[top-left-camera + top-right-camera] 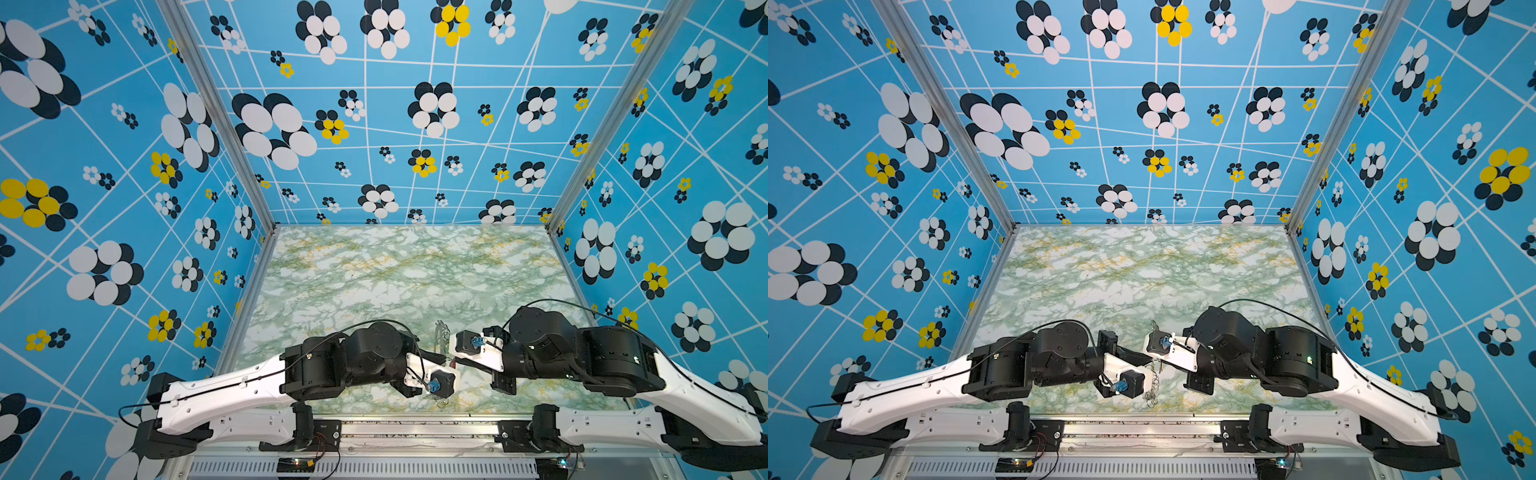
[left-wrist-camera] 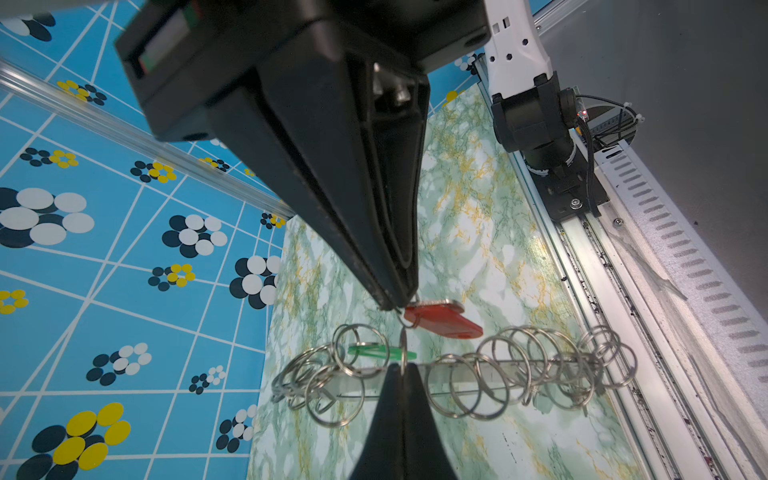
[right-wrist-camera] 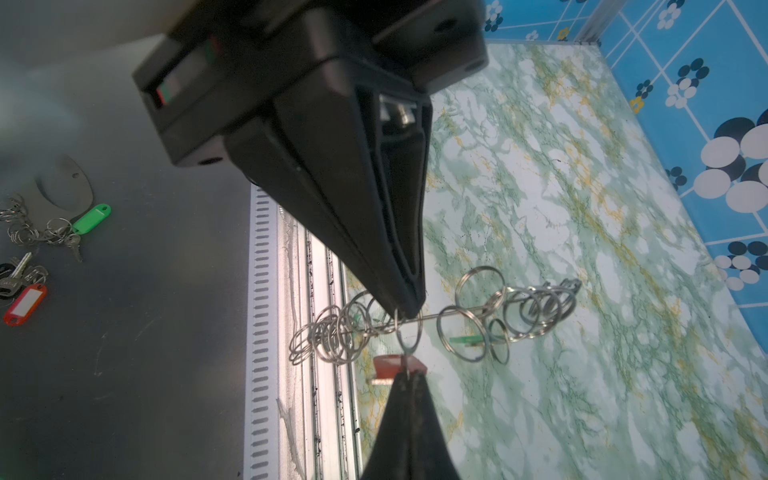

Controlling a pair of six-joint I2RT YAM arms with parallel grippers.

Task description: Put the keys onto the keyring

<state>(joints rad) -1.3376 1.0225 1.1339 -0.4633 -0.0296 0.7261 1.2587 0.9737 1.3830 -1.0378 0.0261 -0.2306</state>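
Fingers [image 2: 332,199] on your right gripper [image 2: 395,306] are pressed together, nipping the small ring of the red-tagged key [image 2: 444,322], whose tag hangs just beside their tips. Your left gripper [image 3: 411,311] is closed as well, pinching a wire ring [image 3: 409,336] on the keyring [image 2: 457,371]; that ring spans the short gap between the two tips. You hold the grey plate edge-on to both wrist cameras, its row of rings [image 2: 509,374] fanning out to either side, and a green tag [image 2: 374,352] sits among them. In both top views the tips meet near the middle of the marble table [image 1: 395,270], close to its front rail [image 1: 415,428]; one end of the row reaches toward that rail. Behind the grippers the marble runs open to the back and side walls. Beyond the rail, on a grey surface, a second plate [image 3: 62,187] with keys and tags lies well apart.
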